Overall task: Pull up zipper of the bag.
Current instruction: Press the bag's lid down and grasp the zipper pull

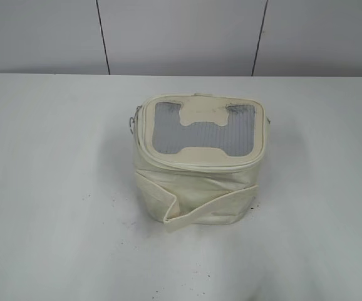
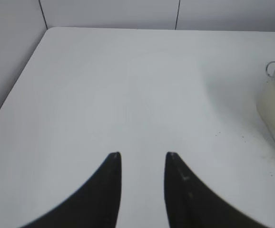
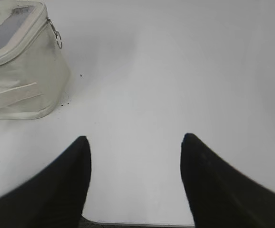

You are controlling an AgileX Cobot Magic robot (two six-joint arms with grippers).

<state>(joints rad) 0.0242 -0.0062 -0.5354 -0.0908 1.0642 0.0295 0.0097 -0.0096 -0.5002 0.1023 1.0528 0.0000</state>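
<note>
Two grippers wait over bare table (image 1: 49, 188), neither touching the bag (image 1: 200, 163). The bag stands upright near the middle of the tabletop, somewhat toward the far edge, lid up, so that the zipper (image 1: 201, 164) around the lid rim is reachable from either side. One ring pull (image 1: 133, 119) hangs at the bag's left end; in the right wrist view a ring pull (image 3: 58, 38) hangs at the end facing that arm. The left gripper (image 2: 142, 159) is parted a little and holds nothing; it sits toward the table's left edge, with the ring at the right border of its view. The right gripper (image 3: 135, 142) is spread wide and holds nothing — it sits toward the right edge, apart from the bag. Judged stage: approach not begun. The arms flank the bag, probably so that one may steady the body while the other takes a ring.
</note>
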